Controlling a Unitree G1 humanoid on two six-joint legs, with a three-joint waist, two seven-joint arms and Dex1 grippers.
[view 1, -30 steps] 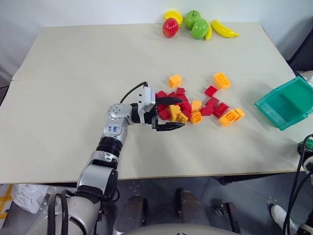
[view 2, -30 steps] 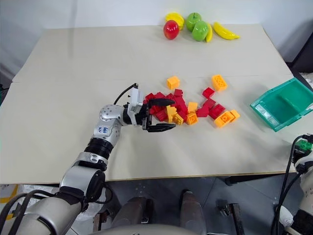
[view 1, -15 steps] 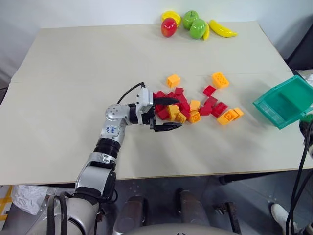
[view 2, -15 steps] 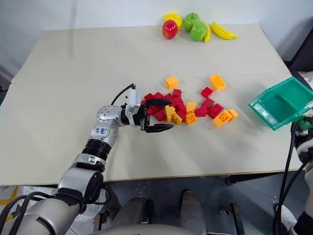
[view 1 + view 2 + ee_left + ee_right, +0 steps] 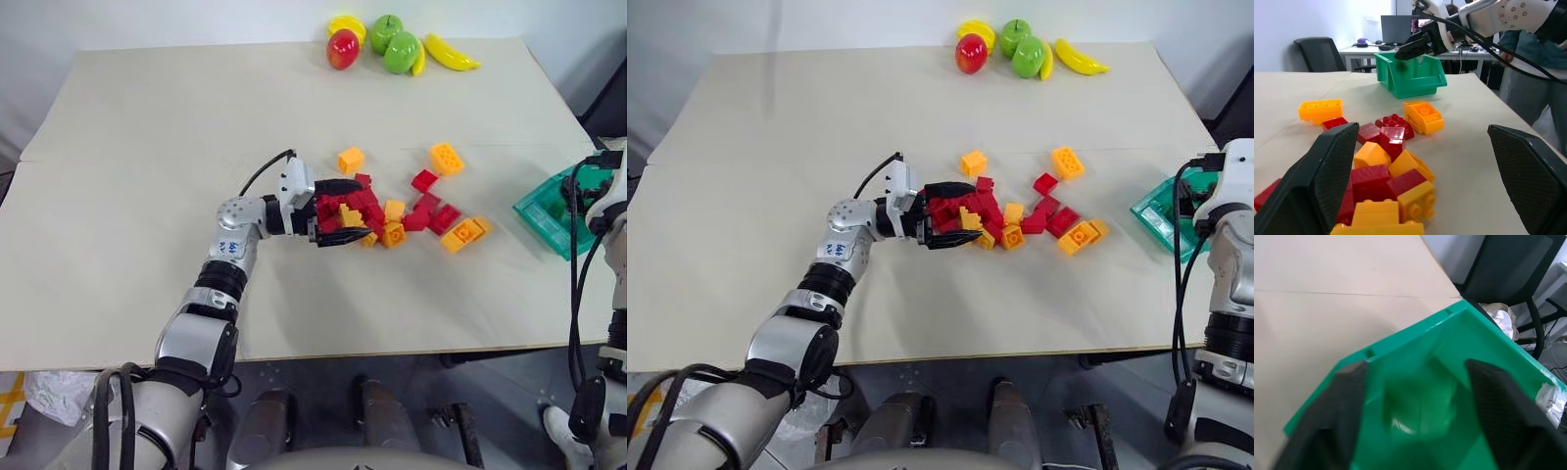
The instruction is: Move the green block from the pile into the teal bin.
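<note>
A blurred green shape, which we take for the green block [image 5: 1418, 404], sits low inside the teal bin [image 5: 1488, 347], between the fingers of the right gripper [image 5: 1415, 369]; its studs and edges cannot be made out. Those fingers stand wide, holding nothing. To finish well, the release should stay over the bin's middle and the withdrawal clear its walls. The left gripper [image 5: 345, 211] rests spread wide astride the pile [image 5: 392, 211] on the worktop [image 5: 147, 147].

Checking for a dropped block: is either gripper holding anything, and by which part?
Neither. The left gripper stands open around the pile; the right gripper is open over the teal bin, nothing between its fingers.
</note>
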